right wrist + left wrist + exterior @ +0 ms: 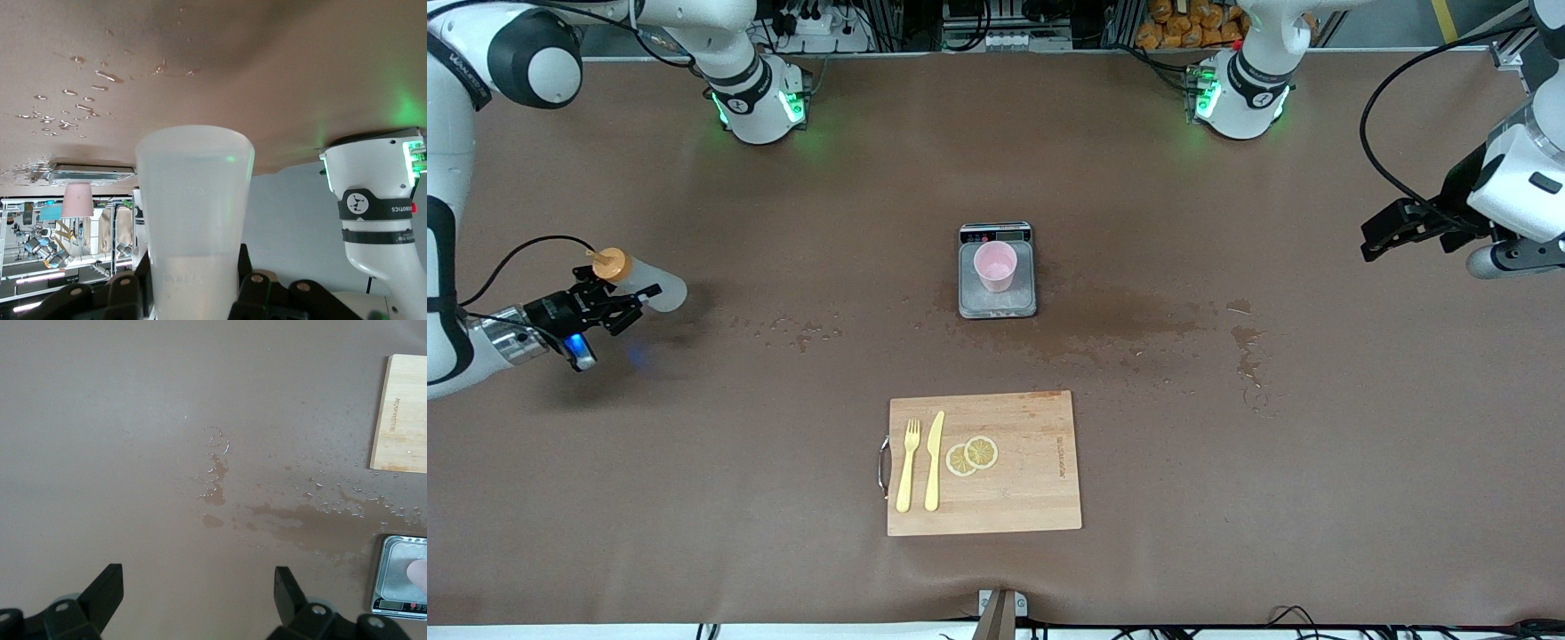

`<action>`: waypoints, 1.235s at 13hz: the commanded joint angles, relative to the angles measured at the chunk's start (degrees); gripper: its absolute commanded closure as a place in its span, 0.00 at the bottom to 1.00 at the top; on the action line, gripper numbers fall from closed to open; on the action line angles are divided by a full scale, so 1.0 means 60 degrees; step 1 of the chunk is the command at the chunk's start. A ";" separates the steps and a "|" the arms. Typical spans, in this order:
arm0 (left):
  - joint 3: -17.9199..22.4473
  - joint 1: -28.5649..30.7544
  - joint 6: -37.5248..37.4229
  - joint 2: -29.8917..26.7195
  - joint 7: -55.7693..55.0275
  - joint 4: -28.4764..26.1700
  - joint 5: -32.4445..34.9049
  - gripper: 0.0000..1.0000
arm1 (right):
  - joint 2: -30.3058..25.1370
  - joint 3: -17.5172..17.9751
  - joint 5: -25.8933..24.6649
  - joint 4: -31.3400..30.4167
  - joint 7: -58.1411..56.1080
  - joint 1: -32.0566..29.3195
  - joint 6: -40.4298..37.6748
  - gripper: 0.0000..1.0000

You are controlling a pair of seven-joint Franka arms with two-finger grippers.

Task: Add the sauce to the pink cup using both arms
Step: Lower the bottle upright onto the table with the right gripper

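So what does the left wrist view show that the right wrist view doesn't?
Only the left wrist view shows a corner of the wooden cutting board, a brown puddle and the left gripper, jaws open and empty, over bare table. Only the right wrist view shows the sauce bottle between the right gripper's jaws and a robot base. Both show the wet table, the grey scale and the pink cup on it.

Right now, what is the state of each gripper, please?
Left gripper: jaws open, holding nothing, over bare table at the left arm's end.
Right gripper: jaws closed on the sauce bottle.
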 commanded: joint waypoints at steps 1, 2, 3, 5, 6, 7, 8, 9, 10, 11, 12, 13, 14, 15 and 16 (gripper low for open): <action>0.0044 -0.0104 0.0098 -0.0032 0.0172 0.0012 0.0162 0.00 | 0.0370 0.0163 0.0263 0.0169 -0.0175 -0.0282 -0.0092 0.51; 0.0044 -0.0089 0.0098 -0.0032 0.0172 0.0012 0.0162 0.00 | 0.0488 0.0163 0.0336 0.0155 -0.0335 -0.0282 -0.0062 0.51; 0.0044 -0.0089 0.0098 -0.0032 0.0172 0.0012 0.0162 0.00 | 0.0591 0.0163 0.0351 0.0140 -0.0409 -0.0297 0.0010 0.51; 0.0044 -0.0060 0.0084 -0.0047 0.0172 -0.0003 0.0162 0.00 | 0.0606 0.0163 0.0351 0.0038 -0.0410 -0.0326 0.0289 0.51; 0.0044 -0.0074 0.0084 -0.0061 0.0172 0.0012 0.0162 0.00 | 0.0621 0.0148 0.0351 0.0008 -0.0410 -0.0326 0.0405 0.51; 0.0044 -0.0089 0.0084 -0.0061 0.0172 0.0026 0.0162 0.00 | 0.0635 0.0163 0.0351 -0.0093 -0.0410 -0.0326 0.0552 0.51; 0.0044 -0.0089 0.0084 -0.0076 0.0172 0.0055 0.0177 0.00 | 0.0650 0.0163 0.0351 -0.0124 -0.0424 -0.0326 0.0669 0.51; 0.0044 -0.0089 0.0084 -0.0076 0.0172 0.0056 0.0177 0.00 | 0.0665 0.0163 0.0351 -0.0124 -0.0424 -0.0326 0.0699 0.51; 0.0044 -0.0075 0.0084 -0.0091 0.0186 0.0056 0.0177 0.00 | 0.0679 0.0163 0.0351 -0.0124 -0.0424 -0.0311 0.0700 0.51; 0.0044 -0.0060 0.0069 -0.0091 0.0186 0.0056 0.0162 0.00 | 0.0679 0.0148 0.0366 -0.0124 -0.0424 -0.0311 0.0714 0.47; 0.0044 -0.0060 0.0040 -0.0091 0.0186 0.0041 0.0162 0.00 | 0.0694 0.0163 0.0351 -0.0124 -0.0424 -0.0311 0.0729 0.45; 0.0044 -0.0060 0.0011 -0.0105 0.0186 0.0026 0.0162 0.00 | 0.0694 0.0163 0.0351 -0.0138 -0.0424 -0.0326 0.0830 0.42; 0.0044 -0.0060 -0.0004 -0.0120 0.0186 0.0026 0.0162 0.00 | 0.0709 0.0163 0.0351 -0.0138 -0.0424 -0.0326 0.0846 0.40; 0.0044 -0.0045 -0.0019 -0.0120 0.0186 0.0012 0.0162 0.00 | 0.0709 0.0148 0.0351 -0.0138 -0.0424 -0.0326 0.0846 0.37; 0.0044 -0.0045 -0.0019 -0.0120 0.0186 0.0026 0.0162 0.00 | 0.0709 0.0163 0.0351 -0.0138 -0.0424 -0.0326 0.0846 0.37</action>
